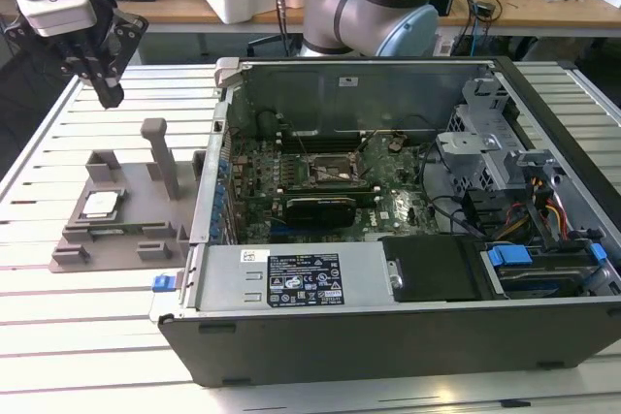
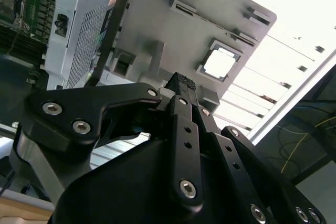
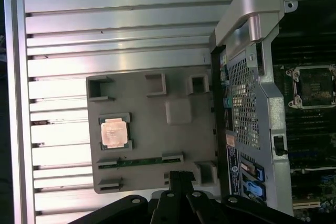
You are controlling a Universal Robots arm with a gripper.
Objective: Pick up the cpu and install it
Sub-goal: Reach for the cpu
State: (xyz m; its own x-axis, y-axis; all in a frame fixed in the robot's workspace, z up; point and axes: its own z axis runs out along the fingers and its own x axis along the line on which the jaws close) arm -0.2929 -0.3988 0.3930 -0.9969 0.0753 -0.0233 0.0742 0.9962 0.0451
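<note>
Gripper (image 1: 110,96) in exterior view: fingers pressed together, empty, raised clear of tray (image 1: 136,212) — cpu (image 1: 100,204) lies in a tray recess. Second wrist view: cpu (image 2: 219,62) beyond fingertips, apart. First wrist view: cpu (image 3: 114,132) seated in tray, on the side away from case (image 3: 252,103).

The worktop (image 1: 58,143) is a run of pale ribbed metal slats. Two things lie directly on it. A grey holder tray (image 1: 146,208) sits below the hand (image 1: 112,99) and nearest to it. An open computer case (image 1: 388,336) stands just beside the tray, farther from the hand.
</note>
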